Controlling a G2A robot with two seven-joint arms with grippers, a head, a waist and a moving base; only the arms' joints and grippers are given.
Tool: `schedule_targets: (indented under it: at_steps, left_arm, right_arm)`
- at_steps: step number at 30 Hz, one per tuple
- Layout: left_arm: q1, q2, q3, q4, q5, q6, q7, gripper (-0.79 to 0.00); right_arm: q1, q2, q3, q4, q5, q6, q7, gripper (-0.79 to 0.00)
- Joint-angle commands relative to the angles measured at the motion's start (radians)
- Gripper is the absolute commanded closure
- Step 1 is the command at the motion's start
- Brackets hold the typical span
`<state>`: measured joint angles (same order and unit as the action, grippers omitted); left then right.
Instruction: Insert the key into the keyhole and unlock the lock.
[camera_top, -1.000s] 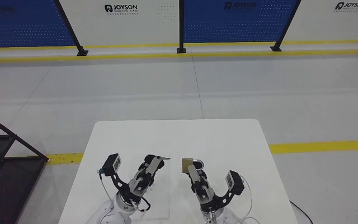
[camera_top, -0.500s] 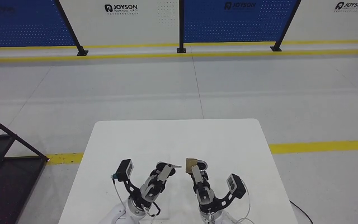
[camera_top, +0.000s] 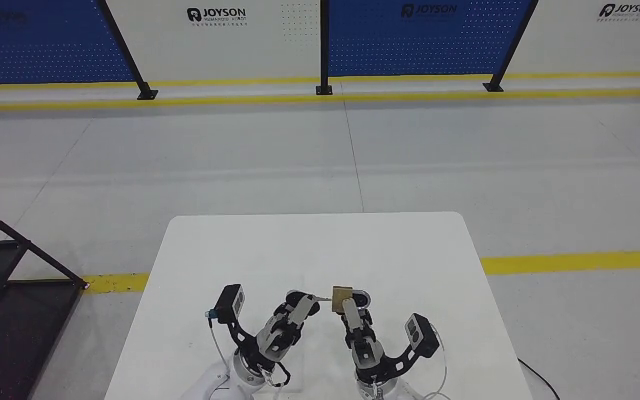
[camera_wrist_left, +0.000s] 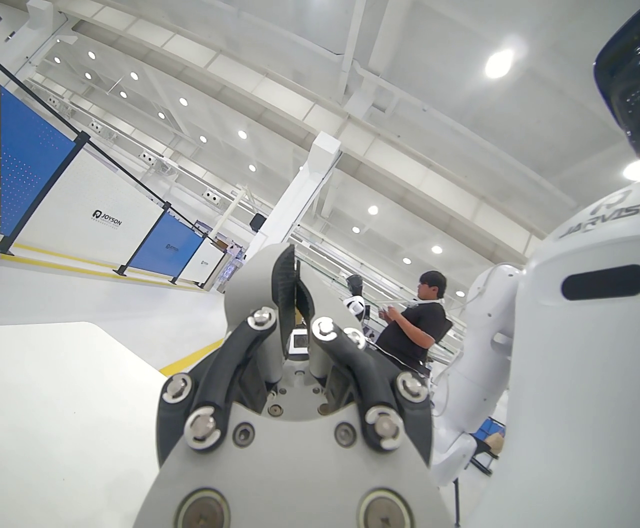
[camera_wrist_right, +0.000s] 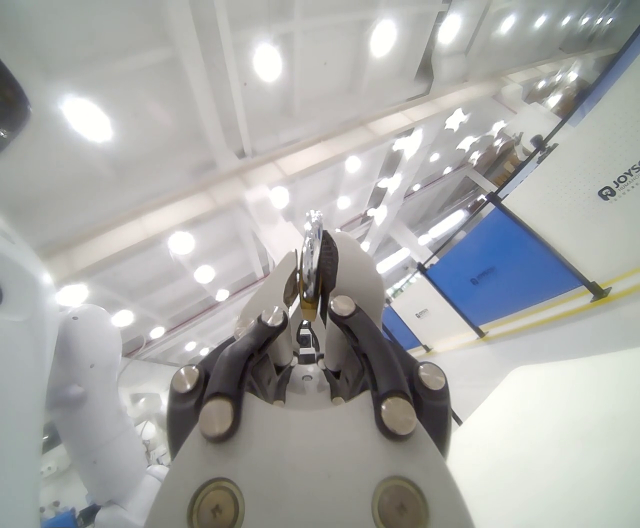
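My left gripper (camera_top: 309, 301) is closed on the key (camera_top: 321, 297), with the blade pointing sideways toward my right arm. My right gripper (camera_top: 347, 302) clamps the lock (camera_top: 342, 292), roughly in the blade's line. The key tip lies just beside the brass body; contact cannot be confirmed.

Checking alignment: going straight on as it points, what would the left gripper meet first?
Probably the lock, held by the right gripper. The key in the left gripper leads, its tip close to it. Height match is unclear from above.
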<state>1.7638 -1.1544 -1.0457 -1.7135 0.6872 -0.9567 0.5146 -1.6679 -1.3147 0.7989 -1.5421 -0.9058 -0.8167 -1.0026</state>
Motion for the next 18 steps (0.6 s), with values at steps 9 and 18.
schedule_targets:
  at_steps: [9, 18]
  left_arm:
    - [-0.010, -0.009, 0.003, 0.005, -0.003, 0.011, -0.012, 0.000]
    - [-0.002, -0.011, -0.016, 0.003, 0.000, -0.007, -0.016, 0.000]
  right_arm:
    - [-0.005, -0.006, 0.008, -0.001, -0.003, -0.006, 0.005, 0.000]
    - [-0.010, -0.008, 0.028, -0.005, -0.004, 0.003, 0.025, 0.000]
